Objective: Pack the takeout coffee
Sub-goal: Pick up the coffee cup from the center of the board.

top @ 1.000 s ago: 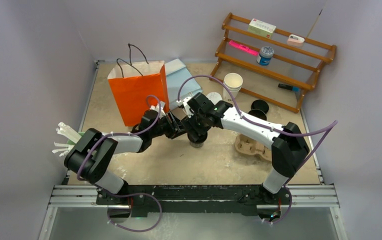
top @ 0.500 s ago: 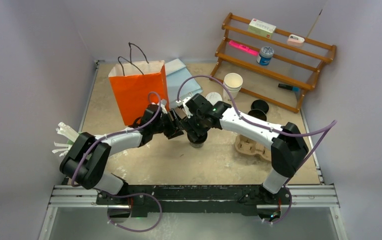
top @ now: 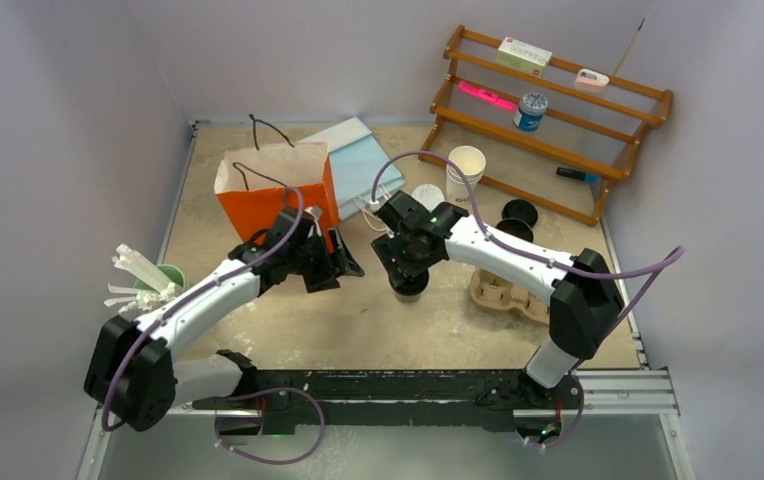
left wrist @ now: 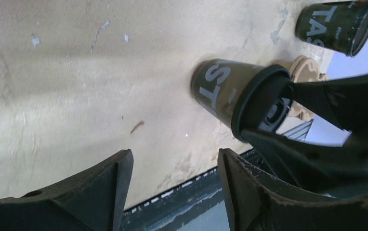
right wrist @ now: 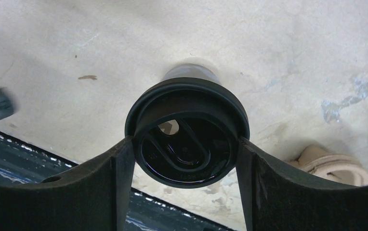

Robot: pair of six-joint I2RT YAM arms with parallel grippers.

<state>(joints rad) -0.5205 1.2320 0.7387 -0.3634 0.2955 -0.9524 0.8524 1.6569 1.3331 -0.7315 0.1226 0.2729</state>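
A black takeout coffee cup with white print wears a round black lid. My right gripper is shut on the lid's rim from above, one finger touching each side. From above, that gripper covers most of the cup at mid table. Just left of the cup, my left gripper stands apart from it; its jaws are open with only bare table between them. A second black cup stands farther off, to the right.
An orange paper bag stands behind the left arm. A brown pulp carrier lies right of the held cup, with black lids behind it. White stacked cups, a wooden rack and a green cup of stirrers stand around the edges.
My left gripper has let go, drawn back left from the cup and opened wider. The bag's top has tipped forward. The right gripper stays on the lid, shifted slightly right.
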